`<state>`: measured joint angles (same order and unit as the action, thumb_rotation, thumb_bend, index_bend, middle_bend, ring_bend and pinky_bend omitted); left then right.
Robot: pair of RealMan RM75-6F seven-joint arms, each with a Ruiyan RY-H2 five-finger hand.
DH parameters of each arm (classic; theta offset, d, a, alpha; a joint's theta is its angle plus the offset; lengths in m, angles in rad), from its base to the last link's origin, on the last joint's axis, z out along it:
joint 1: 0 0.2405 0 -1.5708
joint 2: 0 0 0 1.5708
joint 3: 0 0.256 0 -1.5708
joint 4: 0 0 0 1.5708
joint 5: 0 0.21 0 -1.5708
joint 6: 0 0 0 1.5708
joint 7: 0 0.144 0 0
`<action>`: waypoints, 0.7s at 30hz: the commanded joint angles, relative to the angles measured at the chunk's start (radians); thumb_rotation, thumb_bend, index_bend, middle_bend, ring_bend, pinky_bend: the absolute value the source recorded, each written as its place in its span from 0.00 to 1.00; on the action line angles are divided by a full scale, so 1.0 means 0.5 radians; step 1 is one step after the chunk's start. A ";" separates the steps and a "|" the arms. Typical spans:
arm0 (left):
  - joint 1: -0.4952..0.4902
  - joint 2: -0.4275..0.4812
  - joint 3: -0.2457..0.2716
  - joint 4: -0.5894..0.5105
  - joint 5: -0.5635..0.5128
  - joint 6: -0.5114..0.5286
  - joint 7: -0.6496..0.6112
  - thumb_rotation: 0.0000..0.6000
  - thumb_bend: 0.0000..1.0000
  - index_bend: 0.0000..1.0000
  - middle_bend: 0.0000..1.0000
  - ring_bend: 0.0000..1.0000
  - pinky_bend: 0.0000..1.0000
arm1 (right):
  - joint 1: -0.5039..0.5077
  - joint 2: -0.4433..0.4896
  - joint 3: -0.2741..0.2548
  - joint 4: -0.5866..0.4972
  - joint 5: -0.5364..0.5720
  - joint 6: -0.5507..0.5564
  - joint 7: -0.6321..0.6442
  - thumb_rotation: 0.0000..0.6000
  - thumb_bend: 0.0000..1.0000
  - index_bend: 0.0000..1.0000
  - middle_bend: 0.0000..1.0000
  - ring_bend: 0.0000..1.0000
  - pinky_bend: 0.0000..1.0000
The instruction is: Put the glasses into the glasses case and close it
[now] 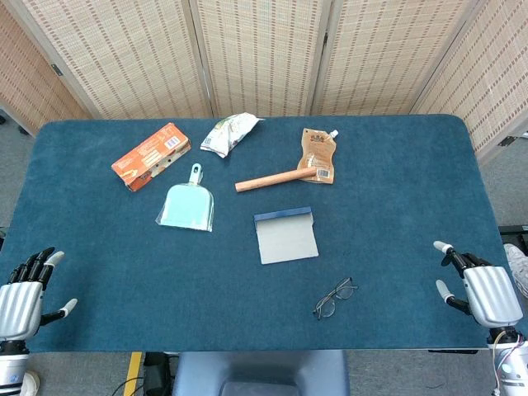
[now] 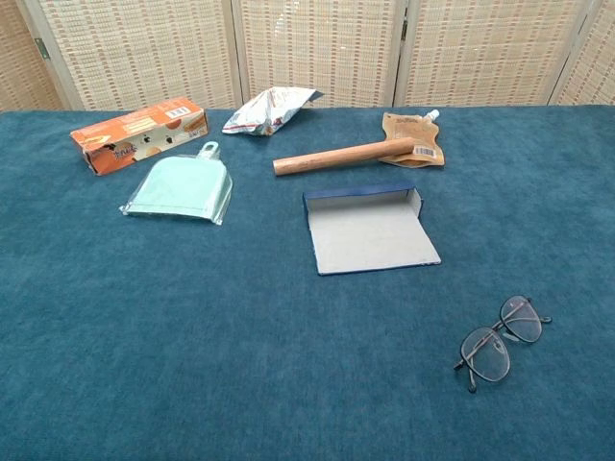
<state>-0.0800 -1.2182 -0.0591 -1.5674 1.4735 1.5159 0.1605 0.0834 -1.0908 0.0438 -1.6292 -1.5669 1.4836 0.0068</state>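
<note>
With both the left hand (image 1: 25,290) and right hand (image 1: 480,289) empty and fingers spread at the table's near corners, the thin-wired glasses (image 1: 334,298), near the open glasses case (image 1: 286,235), look light and fragile, best pinched at the bridge.

Woven folding screen (image 1: 264,54) behind blue table (image 1: 396,223)

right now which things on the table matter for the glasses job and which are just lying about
For the job: glasses, open glasses case.

Lying about: orange box, mint dustpan, wooden stick, brown pouch, crumpled snack bag.
</note>
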 commanded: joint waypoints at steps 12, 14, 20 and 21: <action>0.002 0.002 0.005 -0.009 0.012 0.008 -0.002 1.00 0.19 0.19 0.14 0.15 0.24 | 0.032 -0.011 -0.027 -0.009 -0.094 -0.013 -0.017 1.00 0.35 0.20 0.44 0.43 0.52; 0.003 0.005 0.006 -0.012 0.016 0.012 -0.003 1.00 0.19 0.19 0.14 0.15 0.24 | 0.062 -0.015 -0.038 -0.019 -0.130 -0.051 -0.037 1.00 0.35 0.20 0.44 0.43 0.52; 0.012 0.007 0.008 -0.010 0.015 0.021 -0.011 1.00 0.19 0.19 0.14 0.15 0.24 | 0.187 -0.034 -0.061 -0.065 -0.236 -0.211 -0.125 1.00 0.35 0.21 0.56 0.59 0.54; 0.013 0.007 0.009 -0.010 0.016 0.023 -0.012 1.00 0.19 0.19 0.14 0.15 0.24 | 0.220 -0.044 -0.065 -0.079 -0.254 -0.258 -0.155 1.00 0.35 0.22 0.60 0.64 0.57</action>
<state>-0.0733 -1.2147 -0.0544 -1.5724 1.4813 1.5276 0.1542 0.1701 -1.1053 0.0156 -1.6569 -1.6770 1.3826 -0.0495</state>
